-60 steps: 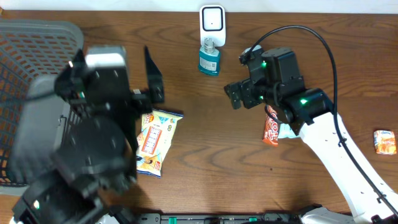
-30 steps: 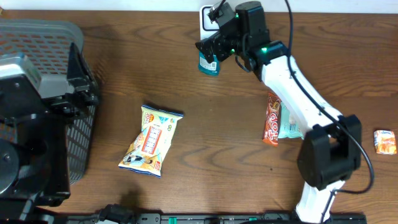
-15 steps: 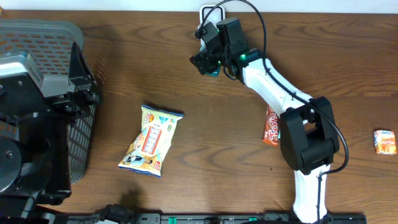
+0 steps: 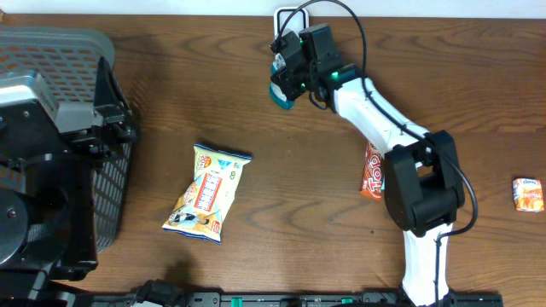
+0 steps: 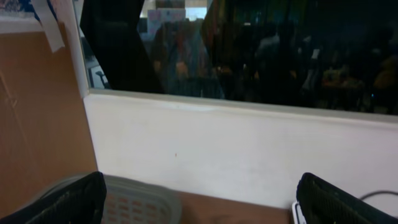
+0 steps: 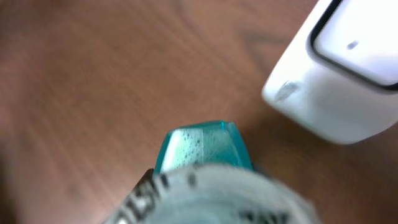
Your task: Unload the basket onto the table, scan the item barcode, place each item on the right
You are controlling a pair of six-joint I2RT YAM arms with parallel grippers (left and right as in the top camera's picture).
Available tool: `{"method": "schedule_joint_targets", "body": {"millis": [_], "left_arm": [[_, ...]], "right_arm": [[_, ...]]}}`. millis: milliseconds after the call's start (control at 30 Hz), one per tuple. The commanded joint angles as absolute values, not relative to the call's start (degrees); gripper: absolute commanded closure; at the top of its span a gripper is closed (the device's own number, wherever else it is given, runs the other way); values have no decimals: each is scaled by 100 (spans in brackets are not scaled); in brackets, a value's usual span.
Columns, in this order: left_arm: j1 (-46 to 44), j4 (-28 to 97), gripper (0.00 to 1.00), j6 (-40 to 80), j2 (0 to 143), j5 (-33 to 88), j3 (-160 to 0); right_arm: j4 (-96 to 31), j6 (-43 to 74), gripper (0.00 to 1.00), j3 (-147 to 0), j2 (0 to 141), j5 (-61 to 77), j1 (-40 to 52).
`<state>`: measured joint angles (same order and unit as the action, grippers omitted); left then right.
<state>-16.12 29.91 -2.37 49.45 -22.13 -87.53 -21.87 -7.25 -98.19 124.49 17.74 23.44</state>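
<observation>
Right gripper [image 4: 284, 83] sitting at teal bottle [image 6: 202, 146], standing just beside white scanner [image 6: 336, 93] at far edge of table [image 4: 299, 179]. Fingers closed on bottle. Left gripper [image 5: 199, 202] gaping wide, facing wall, near basket [image 4: 43, 60].

Right gripper [image 4: 288, 83] now around bottle [image 4: 278, 94]

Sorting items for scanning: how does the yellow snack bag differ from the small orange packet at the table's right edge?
The yellow snack bag is far larger than the orange packet. The bag lies left of centre, near the basket; the packet sits at the far right. Both lie flat on the wooden table, untouched.
</observation>
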Motion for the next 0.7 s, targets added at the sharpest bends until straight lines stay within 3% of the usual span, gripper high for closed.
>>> {"method": "schedule_joint_targets", "body": {"millis": [0,133,233,667], "left_arm": [[-1577,2902,2,-187,4921,-2161,-8744],[-1577,2917,2,-191,4740,-1577,-8744],[-1577,3015,2,-189,4386,-843,-8744],[-1568,2993,2,-252,2078,-561,-8744]], "right_arm": [[-2770,-475,99,-9754,12193,3798,1986],[-3448,-478,99,-9754,11876,5166,1553],[-4040,-486,99,-9754,11743,5262,1356],[-6866,-1459,99,-9754,10956,6274,1140]]}}
